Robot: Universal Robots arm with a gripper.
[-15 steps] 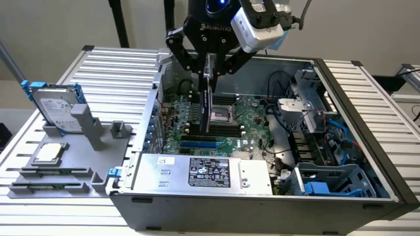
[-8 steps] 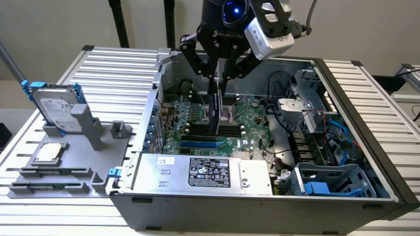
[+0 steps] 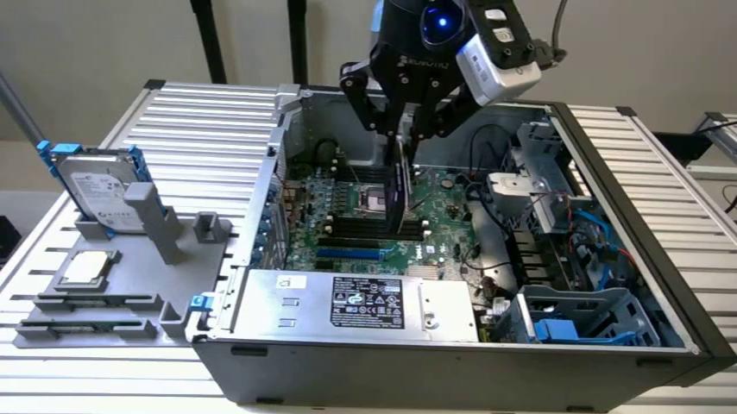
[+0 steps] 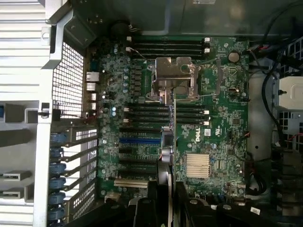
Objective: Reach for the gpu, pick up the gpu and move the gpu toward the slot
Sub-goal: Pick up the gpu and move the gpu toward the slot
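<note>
A: The gripper [image 3: 401,129] hangs over the open computer case [image 3: 645,345], its fingers closed on the top edge of the gpu [image 3: 402,185]. So the card is held, not lying anywhere on the fixture table.

B: Where is the card relative to the fingers?

A: Directly beneath them. It hangs edge-on, a thin dark blade pointing down at the motherboard [image 3: 444,203]. Its long axis runs toward the case's rear wall and back toward the power supply [image 3: 357,302]; in the wrist view the gpu [image 4: 169,142] shows as a narrow strip crossing the row of black slots [image 4: 142,116].

B: Seated yet?

A: I judge not. In the exterior view its lower edge appears to sit just above the board near the slots, though I cannot tell whether it touches.

B: And the rest?

A: The hard drive [image 3: 103,194] stands upright in its grey holder at the table's far corner on the exterior view's left, and the small silver chip [image 3: 90,269] lies nearer the front edge, both well apart from the gripper
</note>
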